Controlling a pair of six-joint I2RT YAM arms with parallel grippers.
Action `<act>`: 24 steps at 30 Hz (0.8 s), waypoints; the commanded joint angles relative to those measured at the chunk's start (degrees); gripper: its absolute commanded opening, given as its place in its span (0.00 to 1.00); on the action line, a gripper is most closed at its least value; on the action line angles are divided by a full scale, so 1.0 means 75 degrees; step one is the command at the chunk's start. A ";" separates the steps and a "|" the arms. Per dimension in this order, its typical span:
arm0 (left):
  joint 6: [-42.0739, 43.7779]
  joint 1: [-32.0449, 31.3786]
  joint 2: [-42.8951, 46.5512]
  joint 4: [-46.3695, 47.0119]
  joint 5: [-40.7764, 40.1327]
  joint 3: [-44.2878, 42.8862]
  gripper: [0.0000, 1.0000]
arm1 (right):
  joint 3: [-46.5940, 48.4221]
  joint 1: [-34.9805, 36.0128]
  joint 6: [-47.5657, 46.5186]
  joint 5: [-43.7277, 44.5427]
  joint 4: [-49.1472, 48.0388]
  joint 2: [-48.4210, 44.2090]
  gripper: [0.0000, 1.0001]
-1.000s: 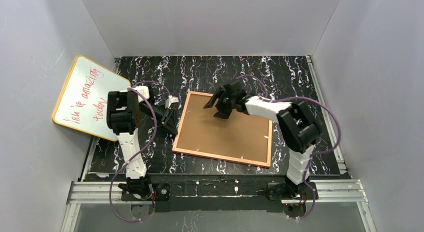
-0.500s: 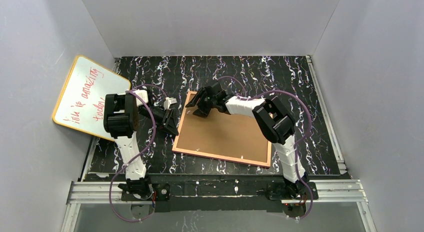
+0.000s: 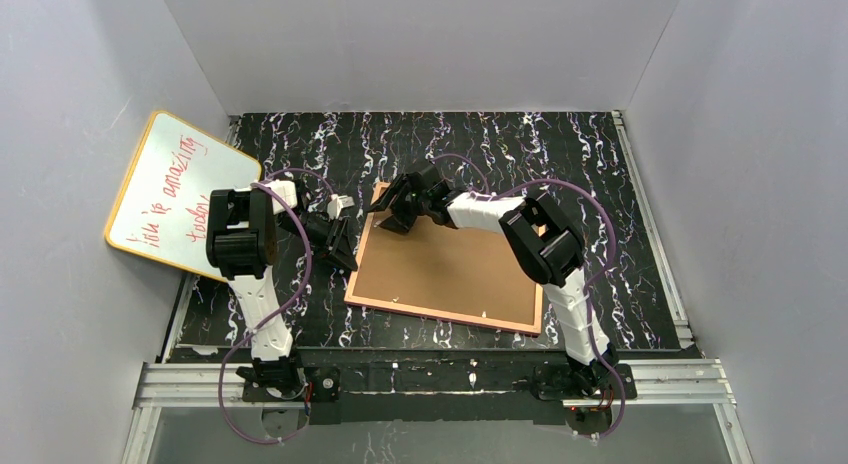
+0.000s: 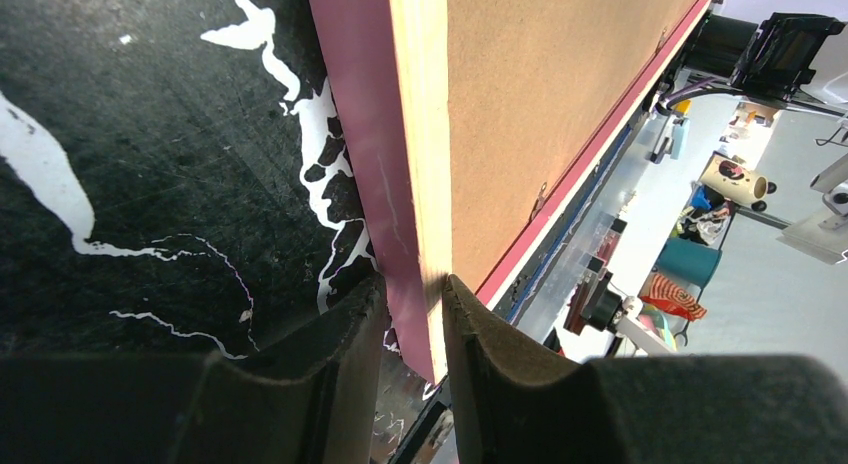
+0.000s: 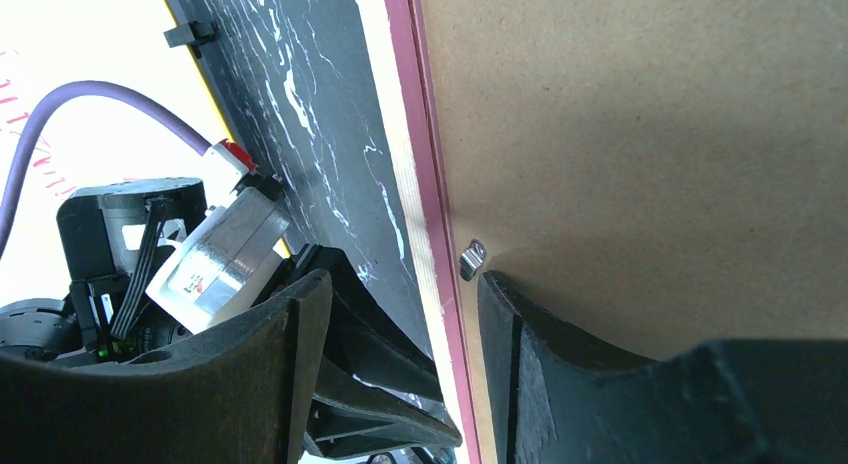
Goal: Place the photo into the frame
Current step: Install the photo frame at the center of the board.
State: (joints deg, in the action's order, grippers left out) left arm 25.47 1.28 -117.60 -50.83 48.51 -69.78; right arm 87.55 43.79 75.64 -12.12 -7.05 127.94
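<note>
Left wrist view: left gripper clamped on the frame at its left short rail. Frame lies reverse-up on the table, backing board on top. Right gripper, jaws apart, straddles the same rail at its far corner, metal tab beside the inner finger. Photo not visible.

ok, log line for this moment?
left pincer: shut on frame edge | right pincer: open at metal tab | frame: reverse up

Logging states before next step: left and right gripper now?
Left gripper: shut on the thin pink rectangular picture frame.
Right gripper: open, astride that frame's edge.
</note>
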 commanded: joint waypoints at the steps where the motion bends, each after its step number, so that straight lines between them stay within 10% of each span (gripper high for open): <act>1: 0.0359 -0.0065 0.0029 0.1094 -0.1100 0.0219 0.28 | 0.0023 0.0097 -0.0011 0.0161 0.0297 -0.0124 0.64; 24: 0.0435 -0.0064 0.0117 0.1140 -0.1129 0.0312 0.27 | 0.0268 0.0219 0.0353 0.0422 0.0171 0.0202 0.61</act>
State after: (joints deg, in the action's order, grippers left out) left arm 25.50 1.26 -116.79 -49.82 48.42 -68.95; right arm 87.42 45.06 77.87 -11.05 -6.98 127.94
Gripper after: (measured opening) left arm 0.272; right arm 0.621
